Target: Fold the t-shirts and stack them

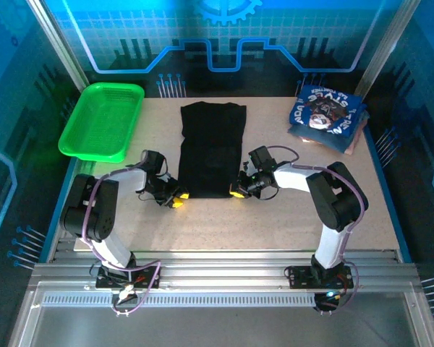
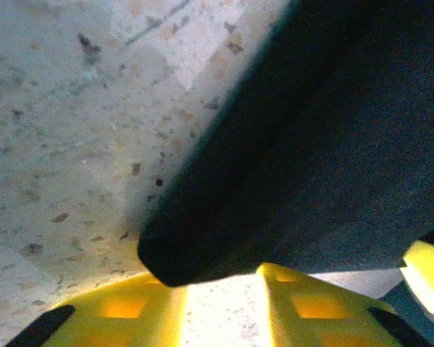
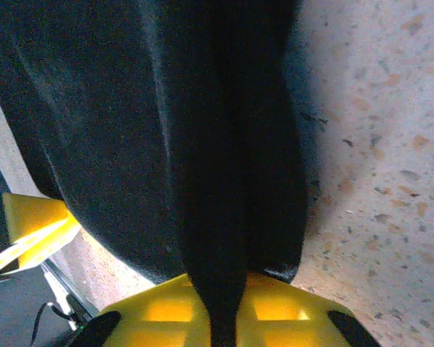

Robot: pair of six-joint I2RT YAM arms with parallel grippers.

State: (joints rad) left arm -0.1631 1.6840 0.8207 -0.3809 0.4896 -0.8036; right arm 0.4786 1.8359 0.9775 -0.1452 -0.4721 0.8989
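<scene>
The black t-shirt (image 1: 211, 148) lies flat mid-table, folded into a long strip running away from the arms. My left gripper (image 1: 175, 199) sits low at its near-left corner. In the left wrist view the left gripper (image 2: 224, 307) is open: bare table shows between the yellow fingers (image 2: 116, 309), and the black t-shirt's corner (image 2: 202, 238) just overlaps one fingertip. My right gripper (image 1: 239, 190) is at the near-right corner. In the right wrist view the right gripper (image 3: 224, 322) is shut on a fold of the black t-shirt (image 3: 224, 181). The folded blue t-shirts (image 1: 325, 112), white lettering on top, lie at the back right.
A green plastic basket (image 1: 101, 121) stands at the back left. Bare speckled table (image 1: 224, 231) stretches between the shirt and the arm bases. A metal rail (image 1: 224, 275) runs along the near edge, and blue walls close in the sides.
</scene>
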